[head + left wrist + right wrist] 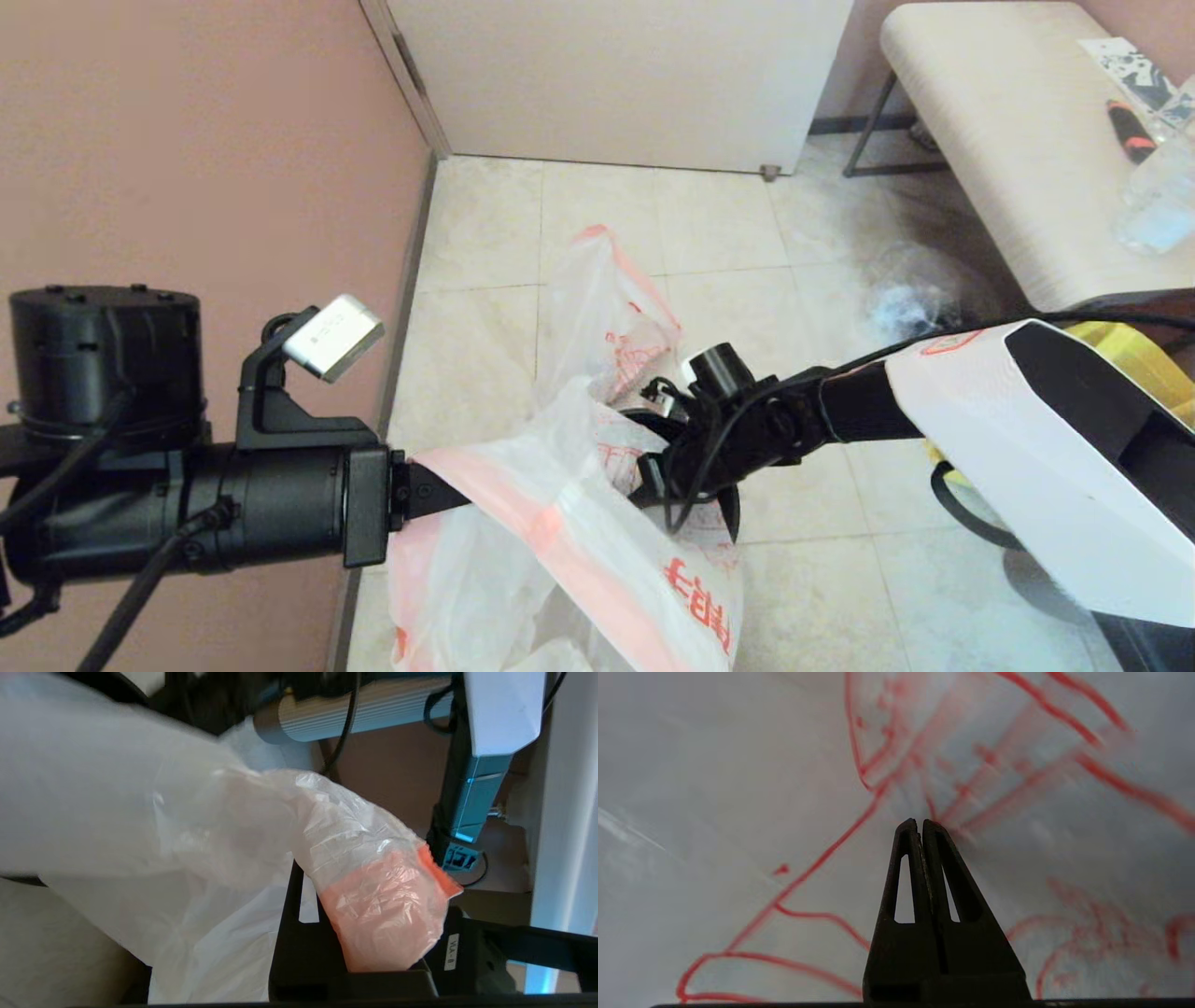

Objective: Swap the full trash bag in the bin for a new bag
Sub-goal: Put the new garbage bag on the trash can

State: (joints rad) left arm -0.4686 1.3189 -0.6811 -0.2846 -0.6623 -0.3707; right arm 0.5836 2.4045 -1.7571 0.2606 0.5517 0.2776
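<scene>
My left gripper (pixel 420 490) is clamped on the pink-orange edge of the new bag (pixel 560 485), which hangs spread directly over the bin (pixel 728 509), of which only a sliver of black rim shows beside the plastic. My right gripper (pixel 920 823), fingers pressed together with nothing visibly between them, pushes inside the bag against its red-printed film, above the bin's mouth. I judge the step in hand to be lining the bin; the next move calls for pressing the film down into the bin and drawing the edge over its rim without tearing it.
</scene>
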